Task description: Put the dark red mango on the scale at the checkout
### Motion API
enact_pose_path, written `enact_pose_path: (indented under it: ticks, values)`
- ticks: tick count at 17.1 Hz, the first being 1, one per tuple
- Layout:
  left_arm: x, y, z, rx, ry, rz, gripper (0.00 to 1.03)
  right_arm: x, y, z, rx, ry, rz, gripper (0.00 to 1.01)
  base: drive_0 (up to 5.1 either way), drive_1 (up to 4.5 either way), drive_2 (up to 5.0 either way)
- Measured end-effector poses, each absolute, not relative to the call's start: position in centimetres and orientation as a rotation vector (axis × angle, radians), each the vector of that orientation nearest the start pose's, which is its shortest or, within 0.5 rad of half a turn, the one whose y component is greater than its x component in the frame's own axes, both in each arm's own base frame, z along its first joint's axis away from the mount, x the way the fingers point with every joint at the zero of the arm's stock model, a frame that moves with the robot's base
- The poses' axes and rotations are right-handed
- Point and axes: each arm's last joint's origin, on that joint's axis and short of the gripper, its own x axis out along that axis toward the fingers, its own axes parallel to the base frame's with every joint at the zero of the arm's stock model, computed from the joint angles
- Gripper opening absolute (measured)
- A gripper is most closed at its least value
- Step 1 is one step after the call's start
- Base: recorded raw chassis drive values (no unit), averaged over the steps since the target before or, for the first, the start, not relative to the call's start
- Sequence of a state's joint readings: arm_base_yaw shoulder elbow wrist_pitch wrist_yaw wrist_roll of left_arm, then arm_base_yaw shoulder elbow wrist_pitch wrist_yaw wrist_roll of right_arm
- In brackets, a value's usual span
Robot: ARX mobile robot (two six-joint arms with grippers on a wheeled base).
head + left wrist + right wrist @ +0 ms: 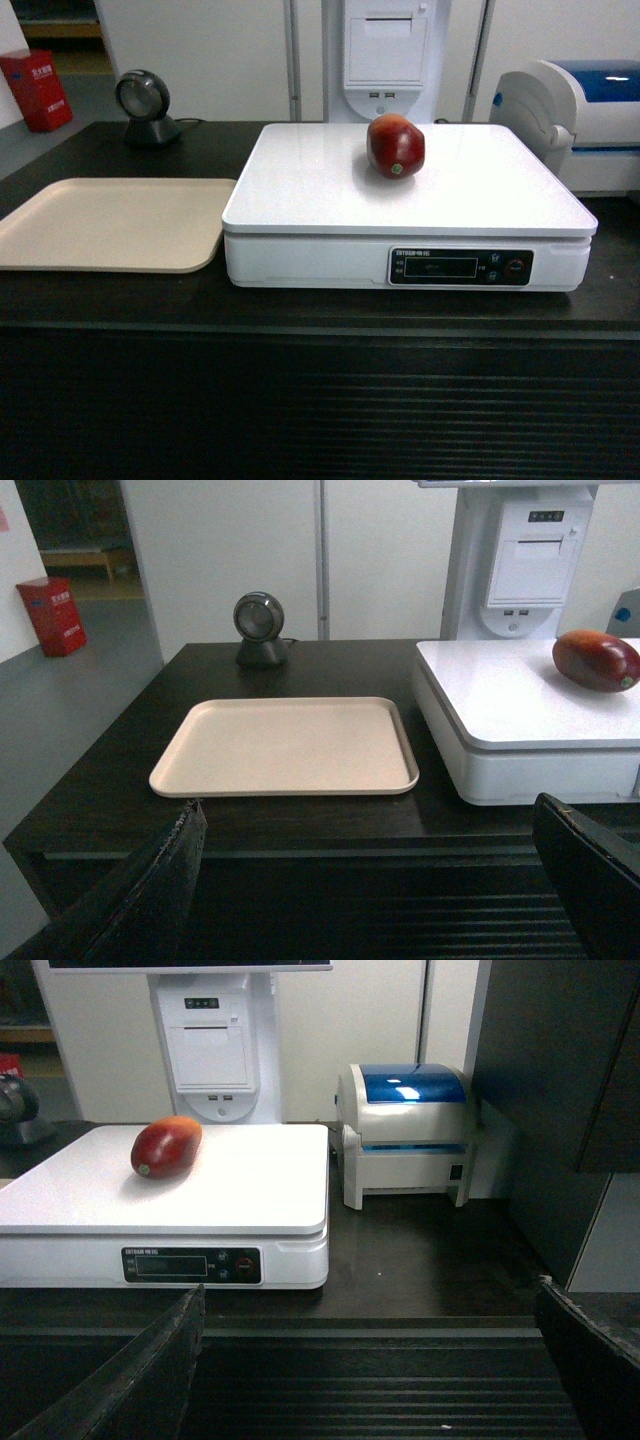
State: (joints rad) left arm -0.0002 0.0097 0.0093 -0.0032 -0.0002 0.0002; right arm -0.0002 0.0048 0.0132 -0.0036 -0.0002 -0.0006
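You see the glossy, oval dark red mango (396, 146) lying on the smooth white plate of the scale (330, 200), toward its back, on the dark surface (300, 305); both the left gripper (380, 880) and right gripper (375, 1360) stand wide apart, holding nothing

White wall panels (210, 55) with grey vertical seams stand behind the bench. A grey floor (60, 720) runs along the left, where a red box (52, 615) sits against the wall, near a wooden shelf (85, 558) in a dim opening.
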Motion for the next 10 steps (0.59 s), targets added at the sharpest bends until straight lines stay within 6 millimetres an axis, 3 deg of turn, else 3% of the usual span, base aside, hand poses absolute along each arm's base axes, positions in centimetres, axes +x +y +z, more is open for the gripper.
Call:
enact_pose_path:
  ticks: [10]
  values:
    - [9.77,0.0,16.56,0.0,0.004,0.0,0.98,9.72,0.0,16.73,-0.001,-0.005,0.0,0.98,0.0,0.0,0.0]
